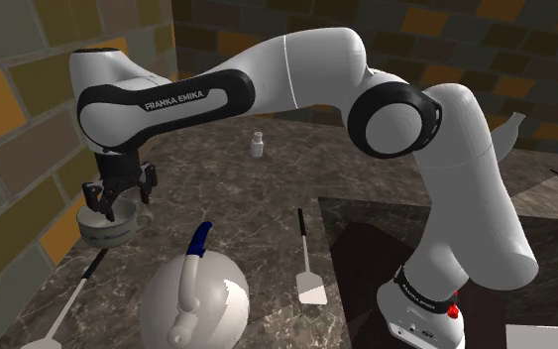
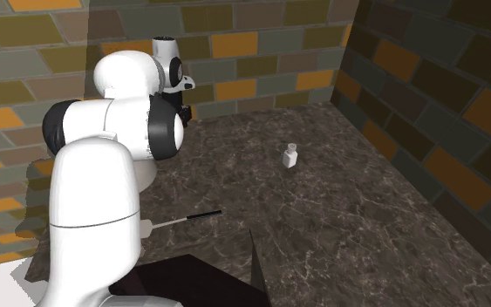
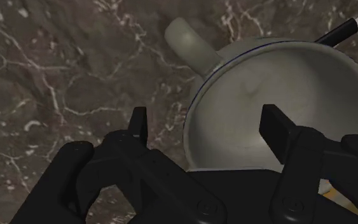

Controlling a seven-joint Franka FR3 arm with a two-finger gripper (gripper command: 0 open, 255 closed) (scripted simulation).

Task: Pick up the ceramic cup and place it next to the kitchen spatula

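Note:
A pale grey-white cup with a thin dark line at its rim stands on the dark marble counter at the shoulder view's left, close to the brick wall. My gripper hangs right over it, open. In the wrist view one finger is inside the cup and the other is outside its wall, neither touching it. The cup's handle points away from the hand. The spatula, white blade and black handle, lies on the counter near the stand; its handle also shows in the second exterior view.
A white kettle with a blue handle stands between cup and spatula. A long-handled utensil lies just in front of the cup, by the wall. A small white bottle stands farther back. Brick walls bound the counter on two sides.

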